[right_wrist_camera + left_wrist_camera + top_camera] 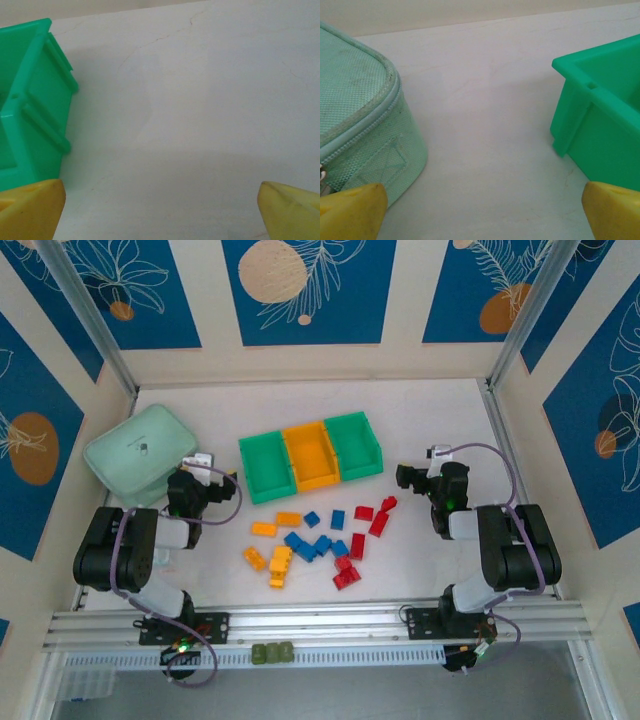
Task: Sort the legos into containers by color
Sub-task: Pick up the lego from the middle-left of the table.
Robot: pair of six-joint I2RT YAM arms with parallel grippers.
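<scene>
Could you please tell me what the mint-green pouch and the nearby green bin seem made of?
Mint-green pouch: probably woven mesh fabric, matte; visible weave, stitched seams and a zip line. Green bin: seemingly rigid moulded plastic, smooth with slight sheen; crisp ribbed corner.

A white table point(430, 410) stood boxed in by cream walls under soft, even light. At 12 o'clock, a blue back panel point(308, 290) bore white leaf drawings and a peach disc. A matching left panel point(25, 440) hung at 9 o'clock and a right panel point(600, 430) at 3. One aluminium post point(92, 325) rose at 11 o'clock, a second post point(532, 310) at 1. A grooved metal rail point(320, 620) ran along 6 o'clock. A hairline crack point(165, 35) marked the tabletop.
</scene>
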